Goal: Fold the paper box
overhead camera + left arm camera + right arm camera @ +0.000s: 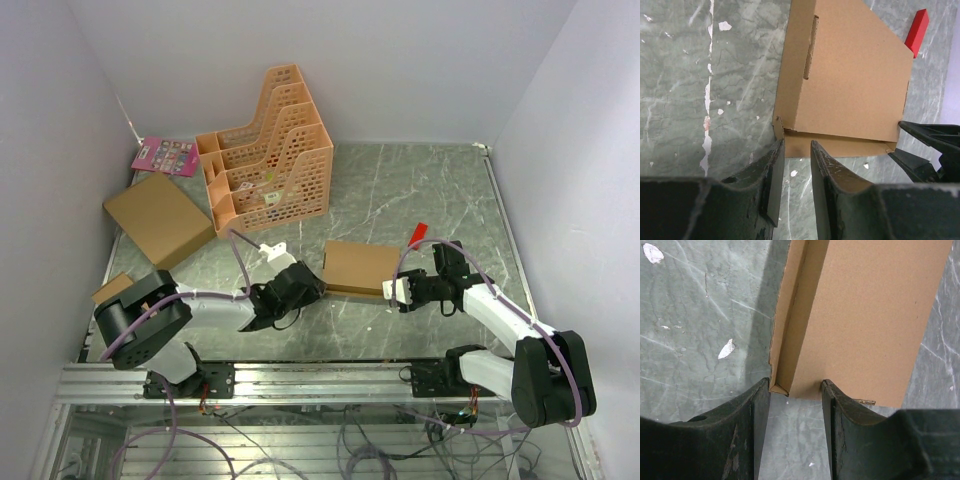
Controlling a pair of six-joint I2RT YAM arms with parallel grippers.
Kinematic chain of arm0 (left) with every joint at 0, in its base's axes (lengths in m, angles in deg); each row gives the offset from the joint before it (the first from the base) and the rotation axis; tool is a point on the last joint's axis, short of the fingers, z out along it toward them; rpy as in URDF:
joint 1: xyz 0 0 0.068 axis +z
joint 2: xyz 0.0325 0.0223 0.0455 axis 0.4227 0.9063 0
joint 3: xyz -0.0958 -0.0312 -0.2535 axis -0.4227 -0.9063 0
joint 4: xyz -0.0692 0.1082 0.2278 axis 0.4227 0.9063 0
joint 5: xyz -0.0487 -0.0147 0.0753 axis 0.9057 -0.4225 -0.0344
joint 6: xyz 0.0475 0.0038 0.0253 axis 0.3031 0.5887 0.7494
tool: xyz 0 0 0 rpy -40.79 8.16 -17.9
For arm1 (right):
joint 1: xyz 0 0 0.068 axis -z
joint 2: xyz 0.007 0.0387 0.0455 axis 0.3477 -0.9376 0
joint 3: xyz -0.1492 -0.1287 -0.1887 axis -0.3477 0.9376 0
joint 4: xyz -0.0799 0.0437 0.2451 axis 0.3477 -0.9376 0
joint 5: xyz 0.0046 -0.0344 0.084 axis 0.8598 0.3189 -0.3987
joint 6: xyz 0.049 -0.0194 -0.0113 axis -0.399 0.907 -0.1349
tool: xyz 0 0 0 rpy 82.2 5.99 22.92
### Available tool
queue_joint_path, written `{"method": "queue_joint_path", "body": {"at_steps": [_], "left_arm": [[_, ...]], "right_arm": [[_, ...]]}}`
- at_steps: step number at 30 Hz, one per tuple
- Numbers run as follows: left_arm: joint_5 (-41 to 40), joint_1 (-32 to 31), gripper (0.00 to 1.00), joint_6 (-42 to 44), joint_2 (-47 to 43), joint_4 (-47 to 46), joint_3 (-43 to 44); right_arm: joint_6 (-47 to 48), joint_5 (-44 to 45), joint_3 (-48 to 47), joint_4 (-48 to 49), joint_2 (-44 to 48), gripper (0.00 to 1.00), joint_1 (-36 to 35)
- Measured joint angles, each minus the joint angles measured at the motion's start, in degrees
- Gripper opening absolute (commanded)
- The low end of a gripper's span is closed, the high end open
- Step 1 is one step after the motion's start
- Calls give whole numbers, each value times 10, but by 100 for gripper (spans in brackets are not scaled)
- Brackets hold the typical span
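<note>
Left fingers (771, 180) part-spread, right fingers (840, 425) astride the paper box (358, 266) corner — grip unclear — uneven squeezing could buckle its flap.

Brown card on veined grey-green stone.
The plain brown cardboard paper box (360, 268) is unprinted; the marbled table (400, 190) is grey-green with white veins; the perforated plastic file rack (268, 150) orange, the small block (418, 233) red, the patterned card (165, 155) pink.
</note>
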Motion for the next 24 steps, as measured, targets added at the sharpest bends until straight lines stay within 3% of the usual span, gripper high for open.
{"method": "queue_joint_path", "body": {"at_steps": [11,24], "left_arm": [[-25,-8,38,5,0,67,17],[-37,-8,33,11,27,74,26]], "right_arm": [[0,0,0,0,0,43,-1],[4,0,0,0,0,43,-2]]}}
